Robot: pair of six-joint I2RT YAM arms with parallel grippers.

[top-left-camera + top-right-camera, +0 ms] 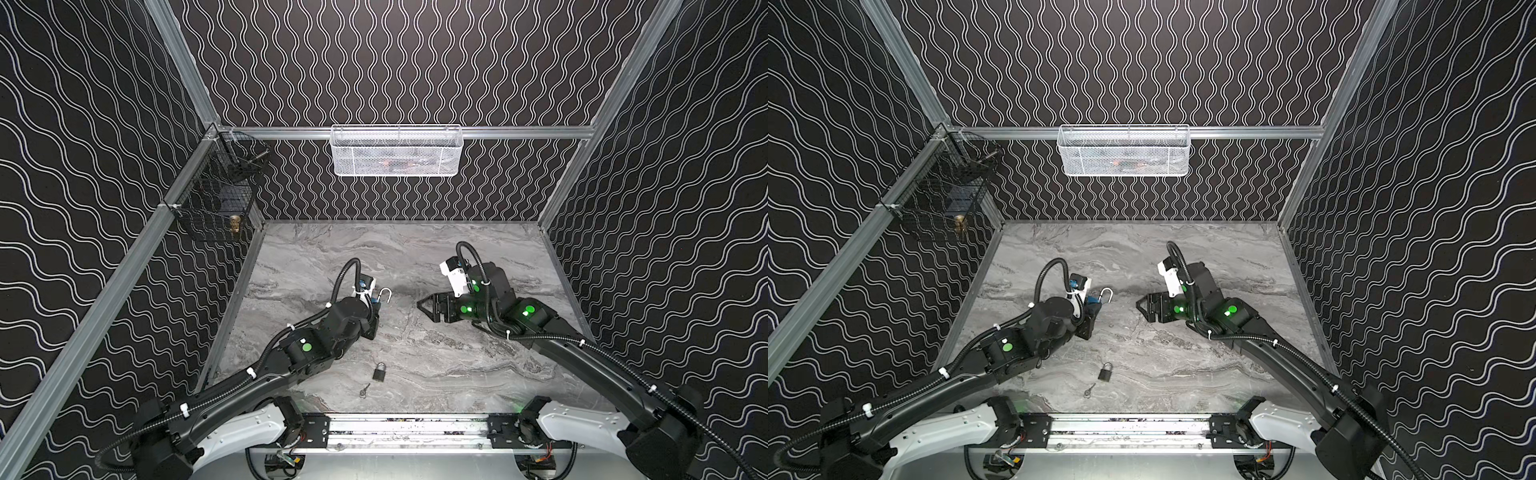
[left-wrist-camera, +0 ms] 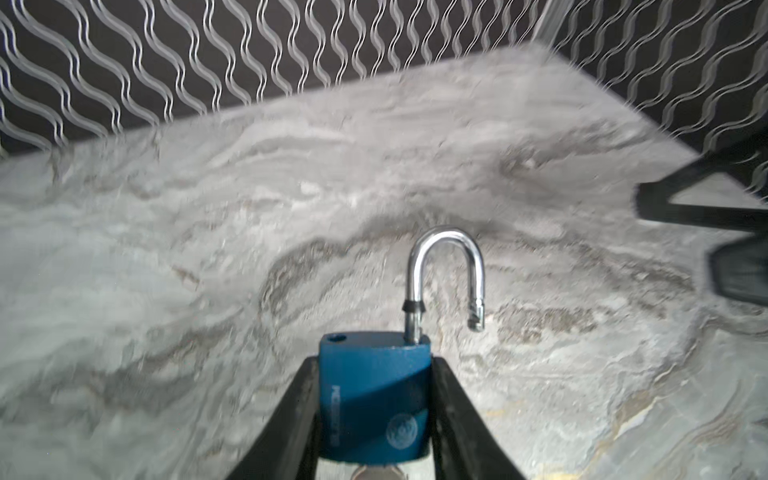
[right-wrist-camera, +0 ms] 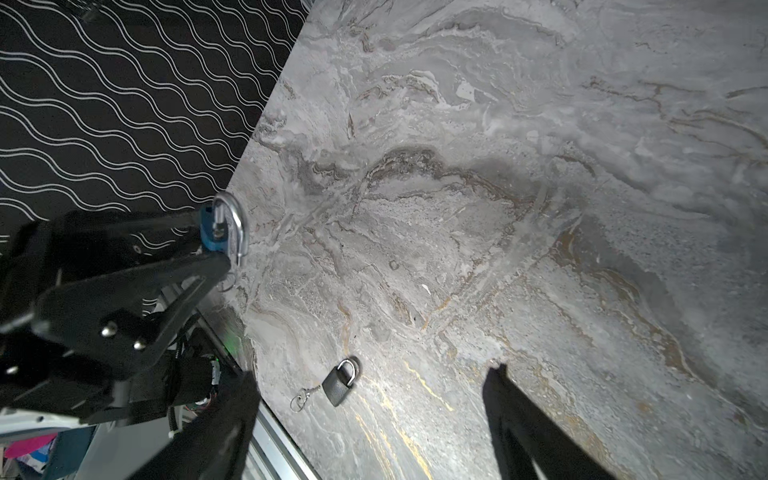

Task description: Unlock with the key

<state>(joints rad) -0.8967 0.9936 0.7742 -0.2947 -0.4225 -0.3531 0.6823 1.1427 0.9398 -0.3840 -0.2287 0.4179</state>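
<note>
The left tool (image 2: 374, 365) clamped the blue padlock (image 2: 374, 399), open shackle (image 2: 446, 237) end towards the right tool (image 1: 420, 305), which stood apart, empty.

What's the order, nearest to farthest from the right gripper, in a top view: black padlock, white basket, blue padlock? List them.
From the right gripper:
1. blue padlock, held in the left gripper, just left of it.
2. black padlock, on the table toward the front edge.
3. white basket, hung at the back.

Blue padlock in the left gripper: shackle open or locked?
Open: the shackle has its free end clear of the blue padlock body, its hole empty.
</note>
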